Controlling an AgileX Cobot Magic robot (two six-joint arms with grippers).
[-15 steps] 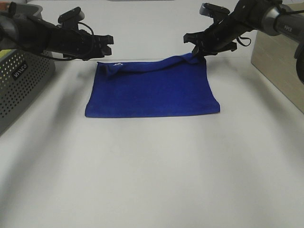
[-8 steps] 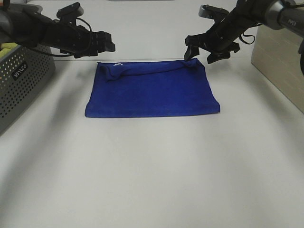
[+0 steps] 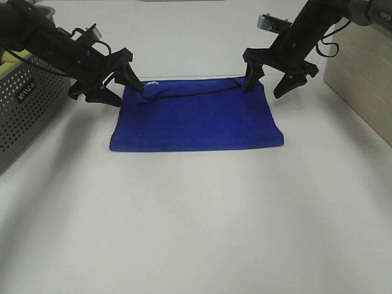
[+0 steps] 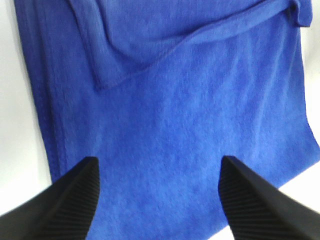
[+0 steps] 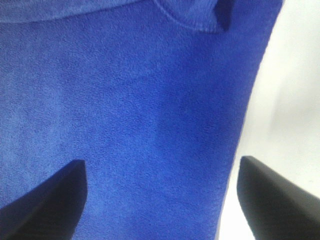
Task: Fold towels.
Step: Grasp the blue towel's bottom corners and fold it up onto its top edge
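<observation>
Where it all rests: a white table, seen from high over its near side.
Towel: the royal-blue towel lies flat toward the far side of the table, between the two arms. It looks doubled over, and a rumpled ridge of cloth runs along its far edge.
Basket: a grey perforated basket stands at the table's left edge, apart from the towel. A bit of yellow-green cloth shows above its rim.
Box: a pale, wood-grained box stands at the right edge, apart from the towel.
Left gripper: the left gripper is at the towel's far left corner. Its fingers are partly open and grasp nothing, and its wrist view shows blue plush in the gap between them. I cannot tell whether the tips touch the cloth.
Right gripper: the right gripper is at the far right corner, released and spread wide. One finger is over the towel's corner and the other is out past its right edge.
Tag: a small white tag sits on the far edge near the left gripper.
</observation>
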